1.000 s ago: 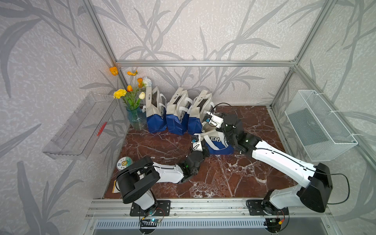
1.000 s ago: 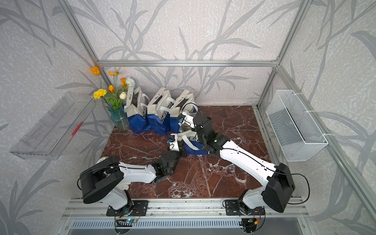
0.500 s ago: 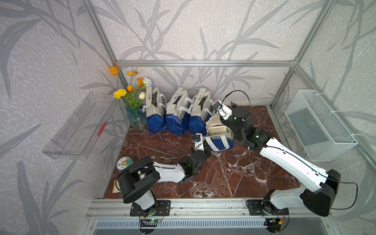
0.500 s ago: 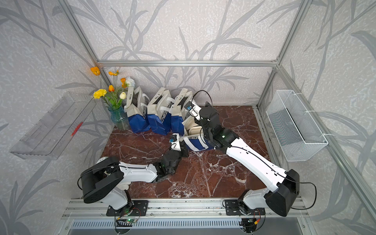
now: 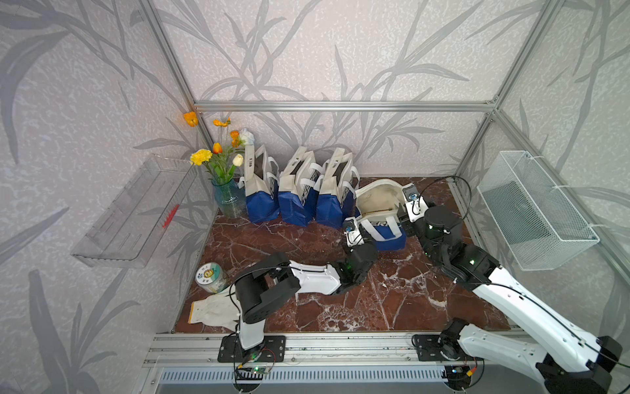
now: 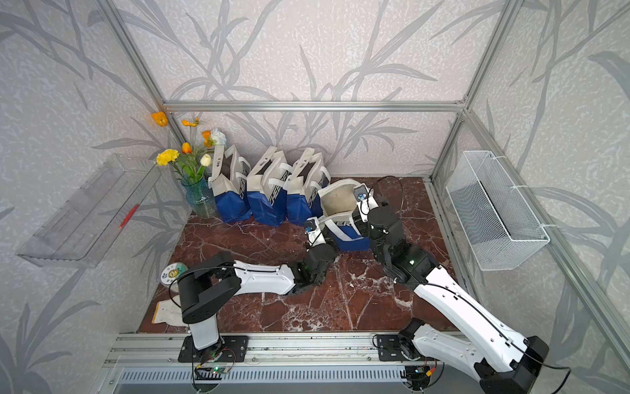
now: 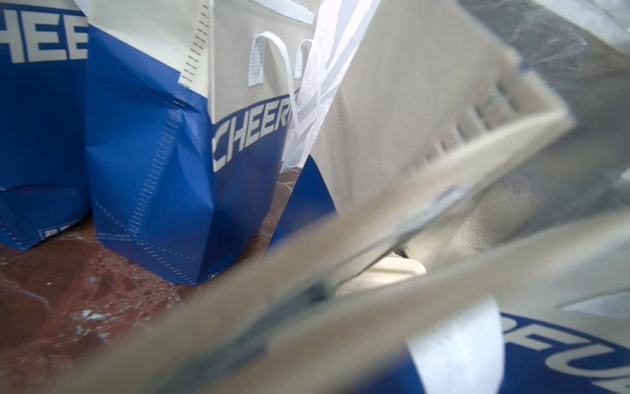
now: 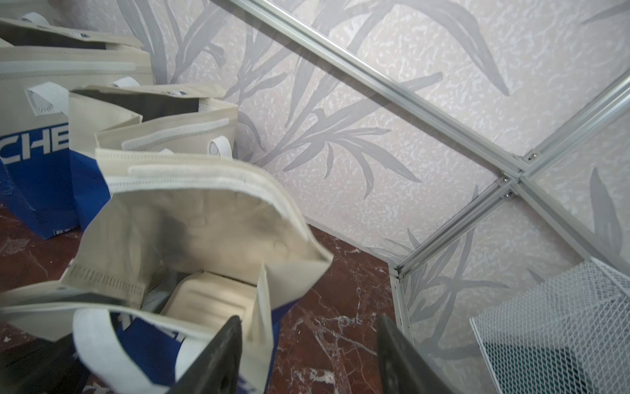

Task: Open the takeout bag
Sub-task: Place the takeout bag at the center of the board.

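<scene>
The takeout bag [image 5: 381, 221], cream above and blue below, stands on the marble floor to the right of the back row, and both top views show its mouth spread wide. My left gripper [image 5: 365, 235] is low at the bag's near left corner, shut on its front rim [image 7: 306, 269], which fills the left wrist view as a blur. My right gripper [image 8: 306, 354] is open beside the bag's right wall [image 8: 262, 307], with floor and a strip of that wall in view between its fingers [image 8: 218, 358]. A cream clamshell box [image 8: 211, 300] lies inside the bag.
Three like bags [image 5: 296, 191] line the back wall beside a blue vase of flowers [image 5: 228, 201]. A round tin [image 5: 209, 277] and a white glove [image 5: 214, 307] lie at the front left. A wire basket [image 5: 531, 204] hangs right, a clear shelf [image 5: 136, 211] left.
My right gripper drew the bag's far flap back, let go of it, opened and moved to the bag's right side. The mouth now gapes. The left gripper stayed shut on the front rim.
</scene>
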Controlling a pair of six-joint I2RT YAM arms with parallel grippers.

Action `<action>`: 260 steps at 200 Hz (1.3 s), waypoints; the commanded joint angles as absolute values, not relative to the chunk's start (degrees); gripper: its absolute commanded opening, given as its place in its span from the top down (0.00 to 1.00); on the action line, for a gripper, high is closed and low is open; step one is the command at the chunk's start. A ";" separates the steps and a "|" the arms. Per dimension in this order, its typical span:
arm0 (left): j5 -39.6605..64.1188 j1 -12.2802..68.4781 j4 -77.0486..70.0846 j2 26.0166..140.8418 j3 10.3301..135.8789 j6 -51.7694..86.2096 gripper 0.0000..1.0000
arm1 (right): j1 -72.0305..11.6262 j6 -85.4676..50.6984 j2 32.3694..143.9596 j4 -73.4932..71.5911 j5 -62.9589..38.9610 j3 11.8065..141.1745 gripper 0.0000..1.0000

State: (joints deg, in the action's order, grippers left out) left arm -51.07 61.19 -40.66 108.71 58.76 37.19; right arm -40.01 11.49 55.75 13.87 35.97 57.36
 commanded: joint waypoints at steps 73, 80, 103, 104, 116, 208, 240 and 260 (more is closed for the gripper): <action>-56.88 61.44 -47.72 122.80 79.40 22.18 0.50 | -37.99 -9.12 52.36 12.50 34.41 41.61 0.60; -56.25 61.39 -47.81 122.73 79.05 22.37 0.44 | -37.05 -10.53 52.84 12.46 33.75 41.29 0.63; -54.80 61.41 -48.31 121.73 77.33 22.39 0.28 | -33.06 -14.93 55.16 12.30 32.23 40.70 0.69; -54.73 61.42 -48.41 121.69 77.21 22.40 0.28 | -32.83 -15.11 55.31 12.30 32.15 40.69 0.69; -53.23 61.44 -49.20 120.52 75.72 21.26 0.22 | -29.97 -17.73 57.39 12.33 31.19 40.87 0.74; -37.52 61.58 -67.23 97.69 37.26 8.17 0.14 | -12.56 -24.35 87.84 3.15 14.49 52.72 0.83; -40.04 61.53 -59.22 84.54 27.10 8.70 0.13 | -10.24 -22.95 95.59 4.06 14.62 59.60 0.84; -40.42 61.14 -44.69 73.92 24.62 8.23 0.12 | -8.86 -22.94 100.43 2.96 12.05 63.31 0.84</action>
State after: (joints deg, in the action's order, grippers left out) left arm -39.97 61.45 -58.54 83.61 26.89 9.82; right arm -10.44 -22.74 96.09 4.56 14.83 59.20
